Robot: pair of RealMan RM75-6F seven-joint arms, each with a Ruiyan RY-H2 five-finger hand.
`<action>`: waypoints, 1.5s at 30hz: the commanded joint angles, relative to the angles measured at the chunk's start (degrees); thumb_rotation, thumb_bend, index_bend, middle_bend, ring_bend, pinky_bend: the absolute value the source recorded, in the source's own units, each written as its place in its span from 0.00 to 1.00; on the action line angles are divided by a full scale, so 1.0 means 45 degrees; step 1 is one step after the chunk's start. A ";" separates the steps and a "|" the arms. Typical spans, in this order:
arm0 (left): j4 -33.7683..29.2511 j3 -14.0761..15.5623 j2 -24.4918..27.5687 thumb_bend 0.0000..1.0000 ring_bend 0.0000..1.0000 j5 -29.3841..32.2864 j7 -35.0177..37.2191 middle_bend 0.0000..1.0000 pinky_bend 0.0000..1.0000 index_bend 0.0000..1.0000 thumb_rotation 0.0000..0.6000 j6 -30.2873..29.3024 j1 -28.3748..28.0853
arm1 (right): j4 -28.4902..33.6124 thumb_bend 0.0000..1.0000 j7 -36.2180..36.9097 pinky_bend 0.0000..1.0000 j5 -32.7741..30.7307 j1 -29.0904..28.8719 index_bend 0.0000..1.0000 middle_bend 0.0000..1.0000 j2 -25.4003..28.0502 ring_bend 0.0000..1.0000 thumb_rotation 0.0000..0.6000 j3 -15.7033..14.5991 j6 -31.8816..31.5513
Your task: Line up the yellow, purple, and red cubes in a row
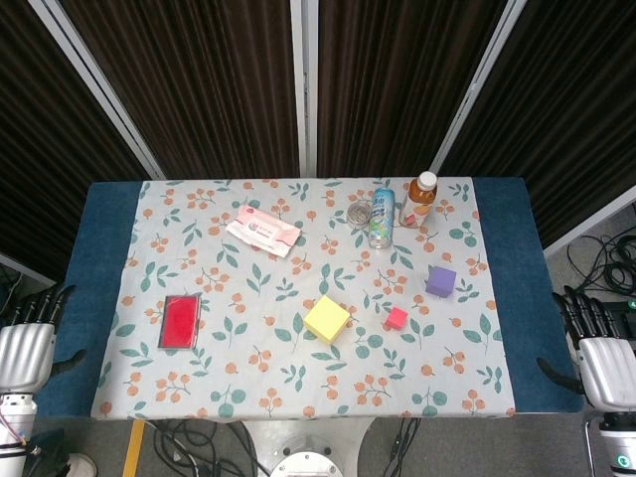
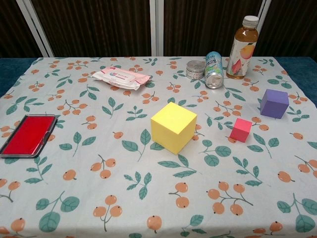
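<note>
Cubes are judged light, rigid: yellow cube [image 2: 173,127], purple cube [image 2: 274,103], red cube [image 2: 240,130], best pinched across opposite faces. Left hand [image 1: 27,343] and right hand [image 1: 602,353] are held empty, fingers extended.

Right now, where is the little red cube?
In both views the red cube sits right of the table's centre, between the yellow cube on its left and the purple cube farther back right.
</note>
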State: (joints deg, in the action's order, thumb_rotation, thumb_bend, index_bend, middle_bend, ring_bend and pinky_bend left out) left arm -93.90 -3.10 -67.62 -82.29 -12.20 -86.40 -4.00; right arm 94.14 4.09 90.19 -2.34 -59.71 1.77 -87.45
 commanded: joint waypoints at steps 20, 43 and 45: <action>-0.0201 0.0096 0.0060 0.14 0.14 -0.0083 -0.0049 0.19 0.16 0.17 1.00 -0.0141 0.0174 | 0.0707 0.12 -0.0162 0.00 0.1830 -0.1376 0.00 0.01 0.0381 0.00 1.00 -0.0166 0.1277; -0.0144 -0.0045 0.0171 0.14 0.14 0.0095 0.0487 0.19 0.16 0.17 1.00 -0.0515 0.0477 | 0.0412 0.13 -0.5173 0.00 0.0151 -0.8612 0.02 0.03 -0.3320 0.00 1.00 0.1722 1.0186; -0.0114 -0.0059 0.0162 0.14 0.14 0.0175 0.0540 0.19 0.16 0.17 1.00 -0.0528 0.0521 | 0.0012 0.13 -0.5675 0.00 -0.0259 -0.8974 0.02 0.03 -0.3840 0.00 1.00 0.1791 1.0546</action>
State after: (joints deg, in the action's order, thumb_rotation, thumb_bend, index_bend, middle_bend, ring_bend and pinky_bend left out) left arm -94.47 -3.33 -66.88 -81.58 -9.84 -88.75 -1.72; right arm 96.71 -18.26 91.50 -40.18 -73.90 8.96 -42.56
